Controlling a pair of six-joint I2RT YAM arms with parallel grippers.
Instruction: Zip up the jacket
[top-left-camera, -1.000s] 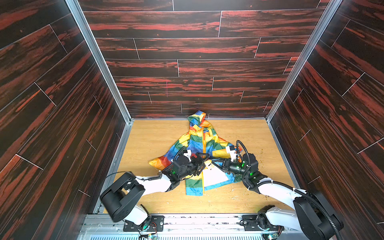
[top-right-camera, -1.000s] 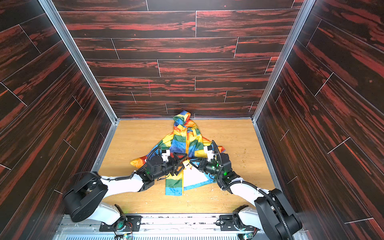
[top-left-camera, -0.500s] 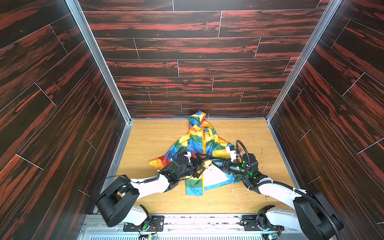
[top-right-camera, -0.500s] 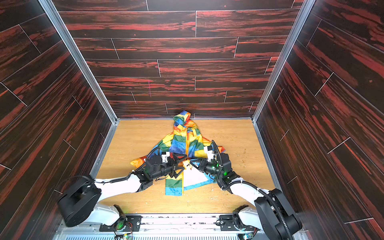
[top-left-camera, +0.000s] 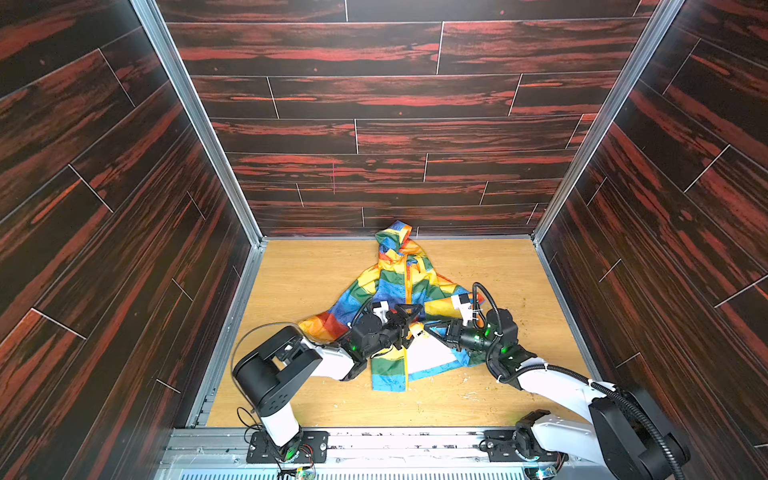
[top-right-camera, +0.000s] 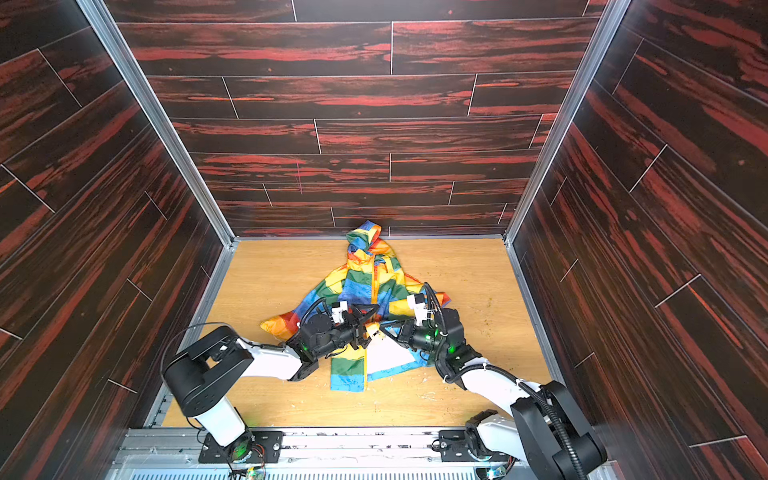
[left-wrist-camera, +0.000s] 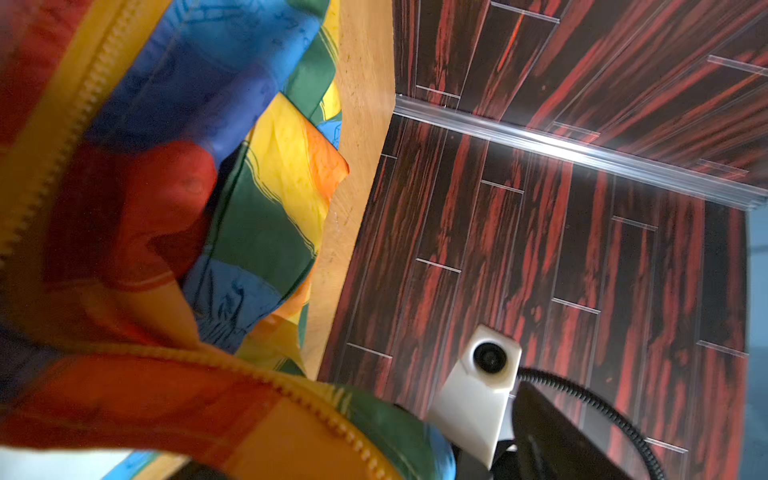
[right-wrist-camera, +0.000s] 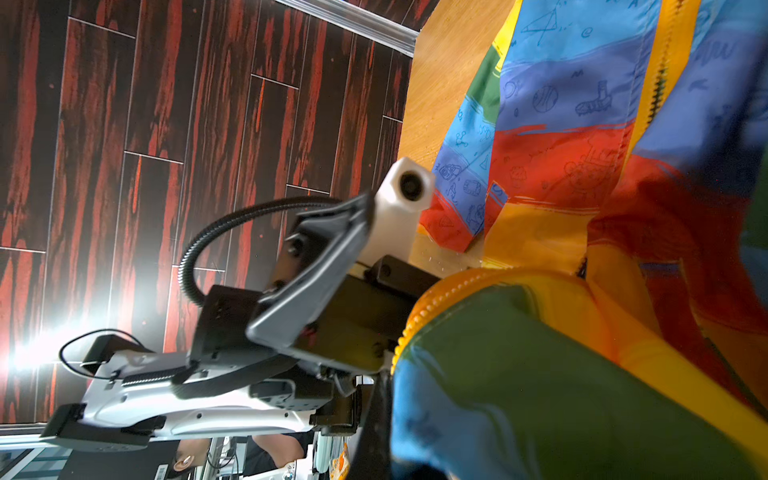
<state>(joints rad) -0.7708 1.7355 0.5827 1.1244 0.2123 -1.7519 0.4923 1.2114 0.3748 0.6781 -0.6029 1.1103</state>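
At the lower middle of the frame, the thin, shiny striped jacket (top-left-camera: 390, 282) lies crumpled on the pale wooden table (top-left-camera: 307, 282). Its hem is nearest, with the white lining (top-left-camera: 428, 355) folded out. The left gripper (top-left-camera: 406, 326) spreads its jaws around the toothed yellow zipper (top-left-camera: 407, 286). The right gripper (top-left-camera: 428, 331) pinches the jacket's lifted edge. The long axis points away, with the hood (top-left-camera: 395, 237) against the back wall.

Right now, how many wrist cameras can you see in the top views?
2. The left wrist camera is over the jacket, left of middle. The right wrist camera is over its yellow sleeve, right of middle. None appears hidden.
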